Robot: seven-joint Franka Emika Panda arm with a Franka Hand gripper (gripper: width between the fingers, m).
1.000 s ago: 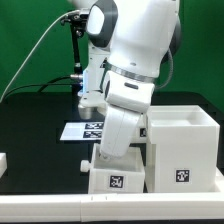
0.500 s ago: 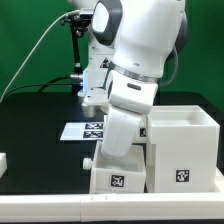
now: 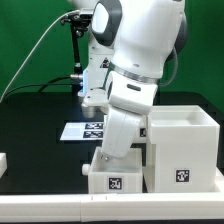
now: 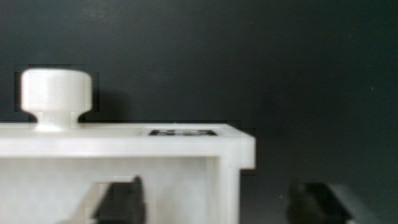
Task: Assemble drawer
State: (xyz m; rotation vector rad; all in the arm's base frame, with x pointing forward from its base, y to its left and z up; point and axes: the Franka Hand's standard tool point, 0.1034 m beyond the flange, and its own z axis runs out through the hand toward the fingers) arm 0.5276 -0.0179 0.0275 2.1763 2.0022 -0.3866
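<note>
A white drawer part (image 3: 115, 172) with a marker tag on its front stands at the table's front edge; its round knob (image 4: 54, 95) shows in the wrist view, with the part's open top (image 4: 125, 145) below it. My gripper (image 4: 219, 198) hangs right over this part, largely hidden by the wrist in the exterior view. Its jaws are wide apart and straddle the part's side wall: one finger (image 4: 121, 200) stands inside the white part and the other finger (image 4: 317, 200) stands outside it over the black table. A larger white open box (image 3: 182, 145) stands beside it on the exterior view's right.
The marker board (image 3: 85, 129) lies flat on the black table behind the arm. A small white piece (image 3: 3, 160) sits at the exterior view's left edge. A black pole with cables (image 3: 75, 50) stands at the back.
The arm's upper body has shifted slightly toward the exterior view's right and up. The white drawer part has shifted slightly down in the exterior view, and the box has stayed where it was.
</note>
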